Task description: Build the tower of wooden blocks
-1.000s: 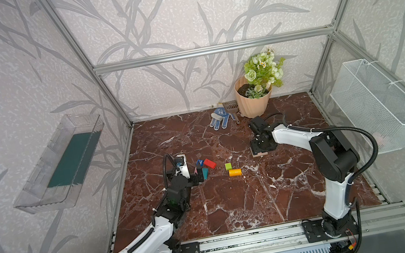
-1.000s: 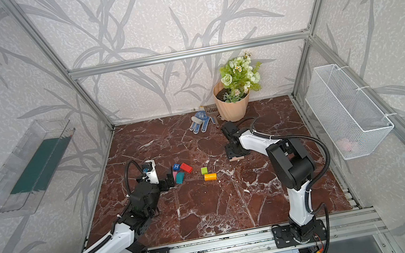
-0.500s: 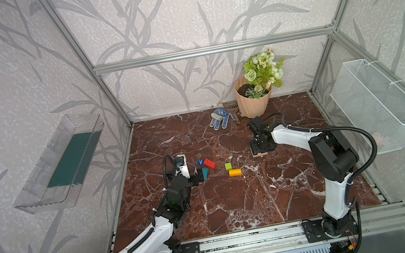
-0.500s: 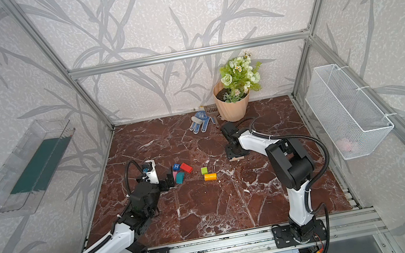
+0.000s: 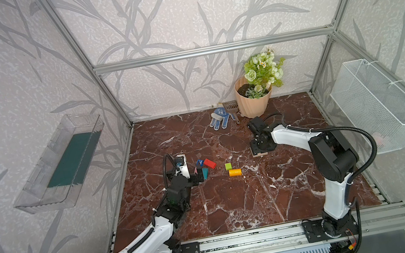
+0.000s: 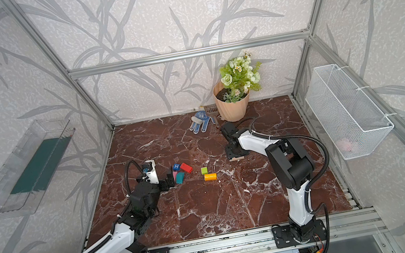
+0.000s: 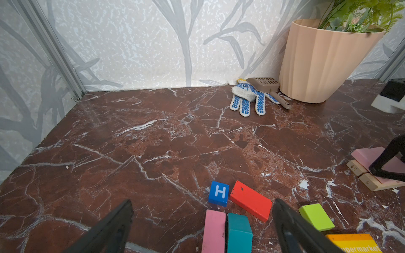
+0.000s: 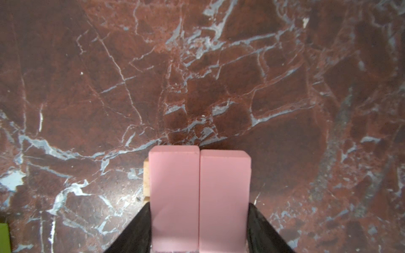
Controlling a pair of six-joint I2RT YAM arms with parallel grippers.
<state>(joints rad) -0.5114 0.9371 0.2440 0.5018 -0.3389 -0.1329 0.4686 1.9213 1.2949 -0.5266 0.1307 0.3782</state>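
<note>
The tower is a low stack right of centre: two pink blocks (image 8: 174,192) (image 8: 224,197) lie side by side on tan blocks (image 5: 259,154). My right gripper (image 8: 199,227) points down over it, its fingers pressed against the outer sides of the pink pair. Left of centre lie loose wood blocks: a blue H cube (image 7: 218,193), red (image 7: 251,200), pink (image 7: 213,230), teal (image 7: 238,232), lime green (image 7: 316,216) and orange (image 7: 352,243). My left gripper (image 7: 202,211) is raised and open, with the pink and teal blocks below its fingers.
A peach flowerpot (image 5: 253,104) with green flowers stands at the back, with a blue-dotted glove (image 5: 220,120) and a small scoop (image 5: 230,105) beside it. A wire basket (image 5: 377,104) hangs on the right wall and a clear tray (image 5: 61,163) on the left wall.
</note>
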